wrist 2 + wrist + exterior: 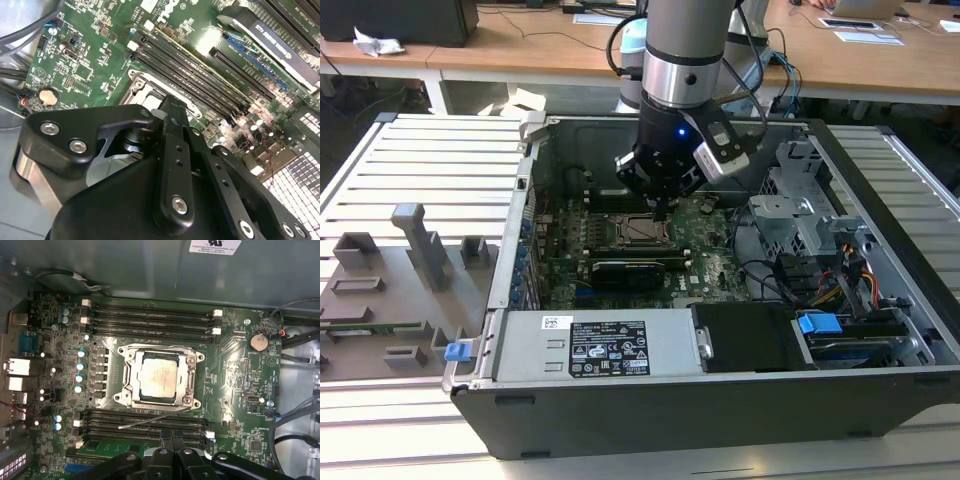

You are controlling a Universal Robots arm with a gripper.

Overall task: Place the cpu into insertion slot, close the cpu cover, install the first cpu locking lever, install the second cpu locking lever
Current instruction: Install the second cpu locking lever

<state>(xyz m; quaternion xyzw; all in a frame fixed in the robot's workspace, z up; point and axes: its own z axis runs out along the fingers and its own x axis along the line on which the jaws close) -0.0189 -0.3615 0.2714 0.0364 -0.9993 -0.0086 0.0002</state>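
The tool (663,212) is hanging low inside the open computer case (880,400), just beside the insertion slot (118,398). In the first wrist view its fingers (167,440) are lying pressed together, and nothing is showing between them. The cpu (157,376) is sitting flat in the slot, with the cpu cover (131,371) lying down around it as a frame. A thin locking lever (150,421) is standing free, slanting across the nearer memory slots (125,415). Printed white stickers are sitting on the power supply (610,350) and on the case wall (215,245). Open green board is lying around the slot, and the case is resting on the slatted bench (420,160).
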